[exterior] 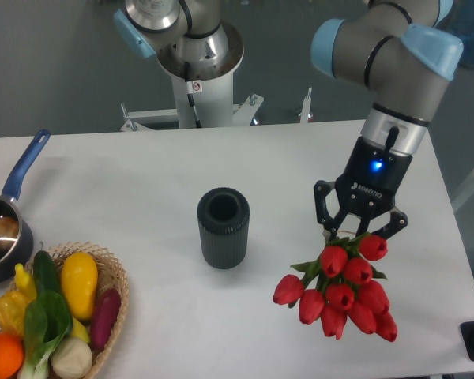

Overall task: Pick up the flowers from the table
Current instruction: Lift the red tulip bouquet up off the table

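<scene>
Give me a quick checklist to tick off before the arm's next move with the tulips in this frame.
1. Gripper closed on the flowers: ok, its fingers meet at the top of the bunch.
2. Bunch in one piece: ok, the red buds hang together below the gripper and none lies loose on the table.
3. Flowers clear of the tabletop: cannot tell, one view from above does not show the gap.
4. Black ribbed cup out of the way: ok, upright and apart, to the left of the bunch.
5. Basket of vegetables and pan out of the way: ok, both at the far left edge.
</scene>
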Controlling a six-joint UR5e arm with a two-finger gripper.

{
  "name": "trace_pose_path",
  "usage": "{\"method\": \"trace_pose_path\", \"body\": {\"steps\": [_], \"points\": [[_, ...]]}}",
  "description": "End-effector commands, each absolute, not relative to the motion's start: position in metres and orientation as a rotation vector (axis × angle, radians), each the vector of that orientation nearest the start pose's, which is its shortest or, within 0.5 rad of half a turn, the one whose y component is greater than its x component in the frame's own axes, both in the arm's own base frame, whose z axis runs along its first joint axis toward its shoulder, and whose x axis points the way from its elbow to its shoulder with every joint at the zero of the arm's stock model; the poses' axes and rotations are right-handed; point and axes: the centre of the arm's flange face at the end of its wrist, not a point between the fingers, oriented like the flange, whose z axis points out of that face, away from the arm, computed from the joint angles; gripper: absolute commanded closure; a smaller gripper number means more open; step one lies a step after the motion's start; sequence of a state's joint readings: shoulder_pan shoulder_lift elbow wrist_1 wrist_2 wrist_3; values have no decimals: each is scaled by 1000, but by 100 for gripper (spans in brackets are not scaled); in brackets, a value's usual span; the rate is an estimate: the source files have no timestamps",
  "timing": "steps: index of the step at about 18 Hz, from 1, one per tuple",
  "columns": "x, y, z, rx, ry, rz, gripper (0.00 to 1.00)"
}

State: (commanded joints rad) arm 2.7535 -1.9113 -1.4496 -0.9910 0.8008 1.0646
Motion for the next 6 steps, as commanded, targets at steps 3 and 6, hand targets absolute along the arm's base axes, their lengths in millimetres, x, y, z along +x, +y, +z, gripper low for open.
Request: {"method": "trace_pose_path", "body": {"steps": [3,6], "points": [[-519,430,447,-2301,34,-26,65],[-519,431,445,-2302,32,-32,65]]}}
